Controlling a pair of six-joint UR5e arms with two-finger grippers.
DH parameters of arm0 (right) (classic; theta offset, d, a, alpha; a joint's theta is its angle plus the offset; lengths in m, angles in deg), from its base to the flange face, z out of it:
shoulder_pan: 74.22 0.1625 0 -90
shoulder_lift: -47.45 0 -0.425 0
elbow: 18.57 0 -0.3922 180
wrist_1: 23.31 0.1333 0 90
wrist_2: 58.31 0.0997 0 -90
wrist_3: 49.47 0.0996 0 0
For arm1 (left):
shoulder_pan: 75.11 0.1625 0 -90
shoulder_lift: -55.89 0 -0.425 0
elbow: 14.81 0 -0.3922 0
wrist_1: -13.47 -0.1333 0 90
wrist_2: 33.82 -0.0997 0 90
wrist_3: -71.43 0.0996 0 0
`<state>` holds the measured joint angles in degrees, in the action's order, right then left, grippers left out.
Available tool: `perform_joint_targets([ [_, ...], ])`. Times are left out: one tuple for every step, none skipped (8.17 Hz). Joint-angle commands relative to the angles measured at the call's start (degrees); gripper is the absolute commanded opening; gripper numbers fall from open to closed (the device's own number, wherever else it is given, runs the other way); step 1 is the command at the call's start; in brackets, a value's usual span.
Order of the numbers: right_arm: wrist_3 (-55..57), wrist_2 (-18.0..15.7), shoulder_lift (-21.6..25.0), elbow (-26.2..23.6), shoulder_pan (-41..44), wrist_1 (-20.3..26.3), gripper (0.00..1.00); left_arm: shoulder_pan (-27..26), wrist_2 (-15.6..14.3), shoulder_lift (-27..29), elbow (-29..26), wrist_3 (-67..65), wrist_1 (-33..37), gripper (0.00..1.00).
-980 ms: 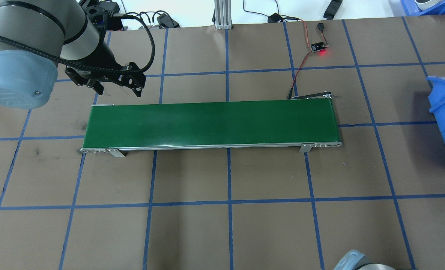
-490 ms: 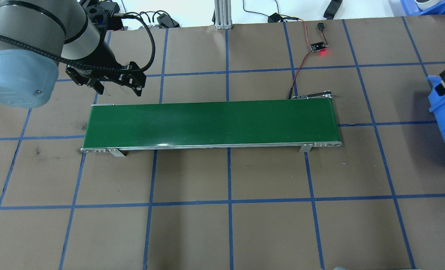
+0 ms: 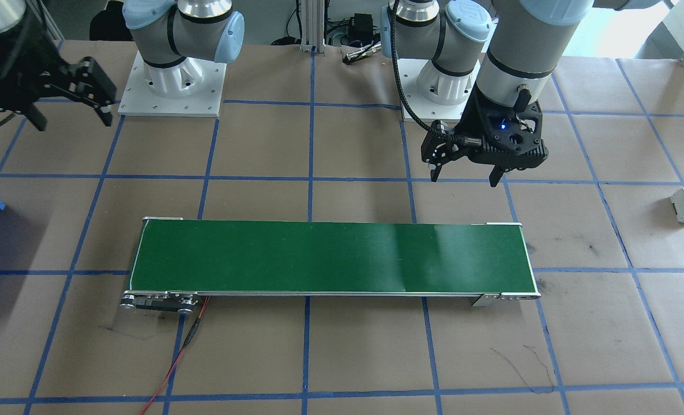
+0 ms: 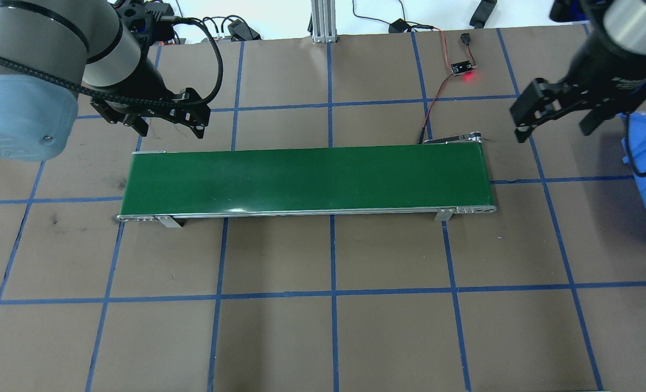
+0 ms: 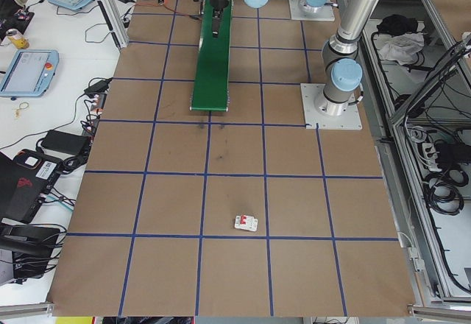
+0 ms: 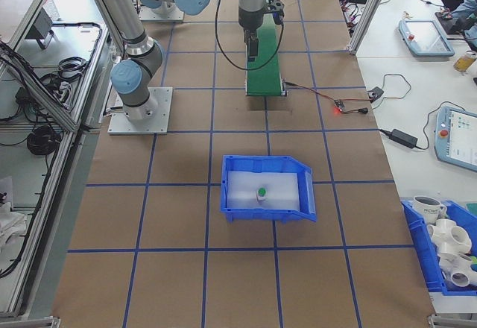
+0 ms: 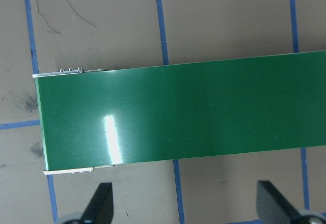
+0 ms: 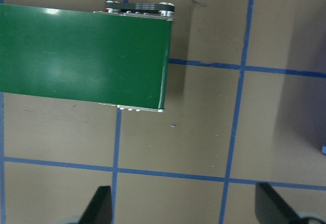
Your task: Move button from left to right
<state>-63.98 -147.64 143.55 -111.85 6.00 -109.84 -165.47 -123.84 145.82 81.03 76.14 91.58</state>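
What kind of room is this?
Probably a robot test lab: two arms bolted to a gridded table, a small conveyor between them, and teach pendants and cables on side benches.

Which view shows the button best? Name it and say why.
Exterior right: only there the button appears, green cap up, inside the blue bin. The overhead and front-facing views catch just the bin's edge; exterior left and both wrist views miss it.

A small button point(image 6: 262, 192) with a round green cap on a pale body is seen only in the right-side view, resting cap-up on the white floor of a blue bin point(image 6: 231, 197), near its middle, apart from the walls, too small for further detail.
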Motion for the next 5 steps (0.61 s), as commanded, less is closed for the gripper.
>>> perform_joint_targets([
  [15.54, -2.06, -2.4, 0.12, 12.47, -1.71, 1.0, -0.26, -0.24, -2.82, 0.4, 0.03, 1.25, 1.0],
  [15.57, -2.34, -3.19, 0.12, 12.85, -2.15, 1.0, -0.26, -0.24, -3.0, 0.4, 0.12, 1.34, 1.0],
  [15.48, -2.26, -3.29, 0.12, 12.85, -2.25, 1.0, -0.17, -0.24, -2.83, 0.4, 0.21, 1.26, 1.0],
  [15.39, -2.34, -3.29, 0.12, 12.85, -2.25, 1.0, -0.17, -0.24, -2.48, 0.58, 0.21, 1.25, 1.0],
  [15.3, -2.43, -3.29, 0.21, 12.85, -2.25, 1.0, -0.17, -0.24, -2.48, 0.58, 0.21, 1.25, 1.0],
])
